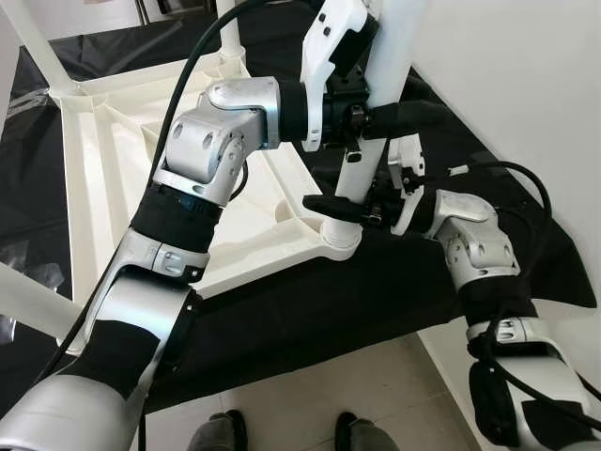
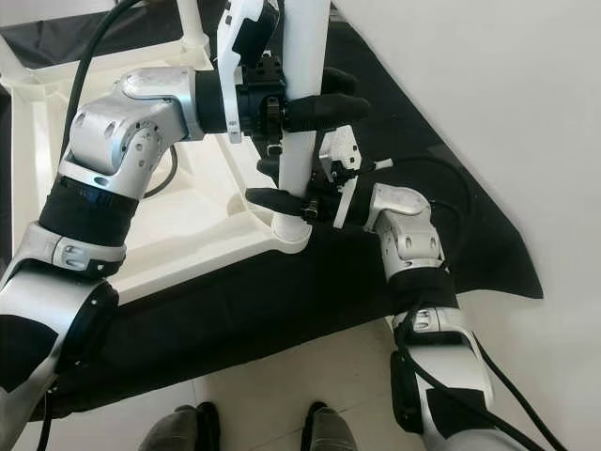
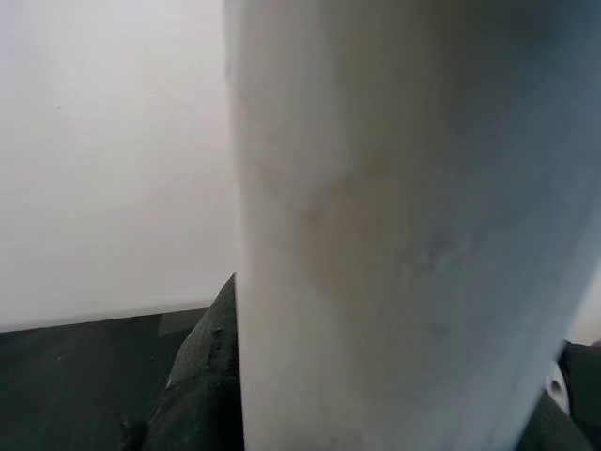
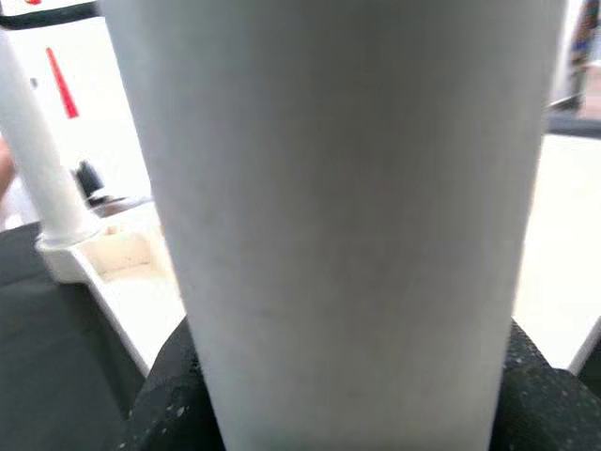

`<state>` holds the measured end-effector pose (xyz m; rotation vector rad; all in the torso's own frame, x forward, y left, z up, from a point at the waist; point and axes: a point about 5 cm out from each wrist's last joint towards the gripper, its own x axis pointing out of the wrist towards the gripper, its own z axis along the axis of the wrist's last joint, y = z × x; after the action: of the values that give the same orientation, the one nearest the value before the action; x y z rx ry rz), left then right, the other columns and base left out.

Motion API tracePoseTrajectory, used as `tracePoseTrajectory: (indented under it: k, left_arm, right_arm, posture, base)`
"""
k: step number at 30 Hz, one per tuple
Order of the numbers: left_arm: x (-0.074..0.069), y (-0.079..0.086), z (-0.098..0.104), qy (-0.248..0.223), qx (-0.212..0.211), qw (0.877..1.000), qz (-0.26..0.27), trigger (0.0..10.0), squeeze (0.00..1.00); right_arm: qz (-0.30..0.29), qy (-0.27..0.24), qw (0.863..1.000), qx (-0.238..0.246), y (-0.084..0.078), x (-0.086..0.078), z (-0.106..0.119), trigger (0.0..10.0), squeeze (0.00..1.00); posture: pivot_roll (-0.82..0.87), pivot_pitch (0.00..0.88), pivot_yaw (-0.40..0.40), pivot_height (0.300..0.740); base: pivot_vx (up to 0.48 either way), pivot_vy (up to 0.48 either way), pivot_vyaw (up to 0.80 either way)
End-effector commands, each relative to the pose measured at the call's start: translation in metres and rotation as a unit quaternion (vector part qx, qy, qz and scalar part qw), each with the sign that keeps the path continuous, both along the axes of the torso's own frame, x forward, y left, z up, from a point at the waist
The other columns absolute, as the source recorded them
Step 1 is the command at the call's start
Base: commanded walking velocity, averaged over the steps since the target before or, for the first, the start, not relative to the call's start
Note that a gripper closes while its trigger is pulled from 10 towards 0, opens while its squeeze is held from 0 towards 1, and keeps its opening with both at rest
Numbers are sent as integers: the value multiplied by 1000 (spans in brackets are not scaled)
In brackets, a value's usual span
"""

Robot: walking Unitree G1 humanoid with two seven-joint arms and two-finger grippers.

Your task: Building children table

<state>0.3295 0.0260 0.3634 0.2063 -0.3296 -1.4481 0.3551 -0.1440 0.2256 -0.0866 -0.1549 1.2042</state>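
Two grippers were clamped on the same white table leg [image 2: 302,103], which stood upright in the round socket [image 2: 290,231] at the near corner of an upturned white plastic tabletop [image 1: 141,178]. We saw the tabletop lying underside up on a black sheet [image 1: 310,310] spread over a work table above the pale floor [image 2: 282,395], its ribs and rim facing us.

The left gripper [image 2: 305,111] reached across from the left and held the leg higher up, its black fingers [image 2: 329,110] wrapped round the post. The right gripper [image 2: 293,199] came in from the right and gripped the leg low down, just above the socket, with one black finger [image 2: 272,199] showing in front of the post. In both wrist views the pale leg stood close before the camera with dark finger pads at its sides, so we judged both grippers closed on it.

Three other legs were in view: one [image 1: 228,28] rose from the far corner behind the left arm, another [image 1: 33,52] leaned at the far left corner, and a third [image 1: 28,301] showed at the left edge nearer us. On the right a white wall [image 1: 526,85] ran beside the sheet. At the bottom edge, between the robot's arms, we could make out its two dark feet [image 1: 282,434] on the tiles.
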Motion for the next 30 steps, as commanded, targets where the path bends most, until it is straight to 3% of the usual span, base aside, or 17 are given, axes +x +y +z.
tracePoseTrajectory:
  k: [1,4,5,6,8,14,19,20,22,23,24,25,26,27,28,30]
  left_arm:
    - [4,9,-10,20,12,1000,12,10000,0]
    - [4,9,-8,19,5,1000,12,10000,0]
    - [4,10,-7,41,-3,999,-1,10000,1000]
    - [4,10,-6,58,-7,998,-11,10000,1000]
    - [2,8,-8,36,2,999,-9,10000,1000]
    - [3,5,-10,34,0,999,-6,10000,1000]
    - [5,16,-3,20,-12,999,28,10000,1000]
    - [0,37,-5,27,-10,999,41,10000,0]
    - [0,37,-5,27,-10,999,41,10000,0]
    - [-6,53,-9,33,-6,998,51,10000,0]
    - [-17,92,-27,59,6,994,88,10000,0]
    - [-17,92,-27,59,6,994,88,10000,0]
    - [-20,103,-33,66,11,993,101,10000,0]
    - [-18,127,-52,95,21,982,160,10000,0]
    - [-18,131,-56,102,24,979,175,10000,0]
    - [-14,157,-83,125,39,959,252,10000,0]
  right_arm:
    - [-49,79,996,4,-11,-6,-39,0,0]
    - [-44,75,996,10,-3,-20,-45,0,0]
    - [-45,78,996,15,-3,-23,-46,0,0]
    - [-47,80,996,19,-3,-25,-47,0,0]
    - [-55,80,995,19,-5,-25,-48,0,0]
    - [-64,77,995,21,-7,-24,-46,0,0]
    - [-122,90,988,8,-2,-29,-49,0,0]
    - [-353,95,930,-40,0,-34,-65,0,0]
    - [-353,95,930,-40,0,-34,-65,0,0]
    - [-476,100,873,-38,-2,-50,-70,0,0]
    - [-545,91,833,-20,11,-74,-71,0,0]
    - [-545,91,833,-20,11,-74,-71,0,0]
    - [-529,93,843,-8,20,-77,-71,0,0]
    - [-525,97,845,3,29,-72,-71,0,0]
    - [-527,98,844,4,30,-70,-71,0,0]
    - [-513,100,852,9,44,-66,-70,0,0]
  posture:
    - [23,236,-27,740]
    - [21,241,-23,740]
    - [14,243,-15,740]
    - [14,243,-15,740]
    - [10,243,-13,740]
    - [8,239,-13,740]
    - [21,240,-31,740]
    - [34,241,-34,740]
    - [34,241,-34,740]
    - [48,249,-37,740]
    - [42,264,-10,740]
    - [42,264,-10,740]
    - [42,264,-10,740]
    - [49,264,1,740]
    - [49,264,1,740]
    - [78,256,-7,740]
  base:
    - [0,0,0]
    - [0,0,0]
    - [0,0,0]
    - [0,0,0]
    - [0,0,0]
    - [0,0,0]
    - [0,0,0]
    - [0,0,0]
    - [0,0,0]
    - [0,0,0]
    - [0,0,0]
    - [0,0,0]
    - [0,0,0]
    - [0,0,0]
    - [0,0,0]
    - [0,0,0]
